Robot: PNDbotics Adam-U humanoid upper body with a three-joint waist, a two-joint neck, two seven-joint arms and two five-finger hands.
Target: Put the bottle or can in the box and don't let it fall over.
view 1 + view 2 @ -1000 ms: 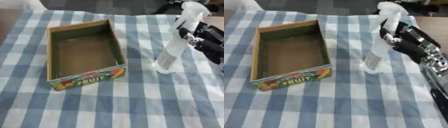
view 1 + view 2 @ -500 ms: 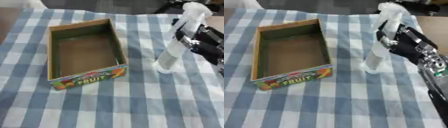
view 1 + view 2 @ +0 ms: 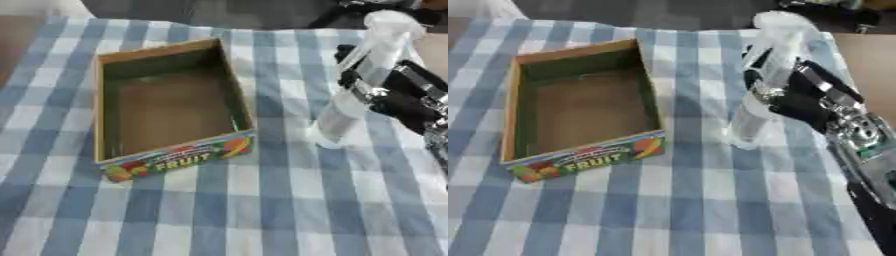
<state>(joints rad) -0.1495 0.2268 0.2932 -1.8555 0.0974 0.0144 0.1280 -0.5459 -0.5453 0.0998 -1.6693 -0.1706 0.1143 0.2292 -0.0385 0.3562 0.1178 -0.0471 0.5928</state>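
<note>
Blue-and-white checked tablecloth [image 3: 262, 200]; brown box [image 3: 166, 107] with colourful fruit label; translucent white bottle [image 3: 759, 95]; black-and-silver right hand [image 3: 798, 97].

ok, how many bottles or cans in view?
1. A clear spray bottle stands tilted on the checked cloth right of the empty fruit box, with the right hand around it. None visible elsewhere.
</note>
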